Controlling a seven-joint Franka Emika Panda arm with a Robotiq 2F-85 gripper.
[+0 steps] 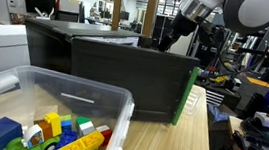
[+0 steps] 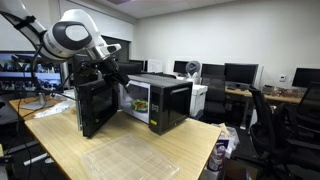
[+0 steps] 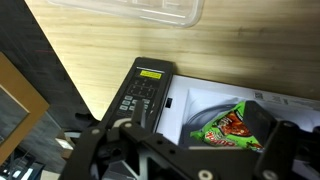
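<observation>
- Wrist view shows you the wooden table [image 3: 85,45] running bare between the things on it; it carries everything here.
- The black microwave [image 2: 165,100] stands toward the table's far edge and takes up most of that end.
- Its door [image 2: 93,108] hangs wide open, swung out to one side of the mouth, right under your arm in an exterior view.
- A clear plastic tray [image 1: 93,89] sits near the opposite edge, well apart from the microwave, flat and empty.
- Your gripper [image 3: 190,165] hovers before the microwave's open mouth with its fingers spread fully and nothing held.
- A green and red snack bag [image 3: 230,125] lies on the white floor inside the microwave.
</observation>
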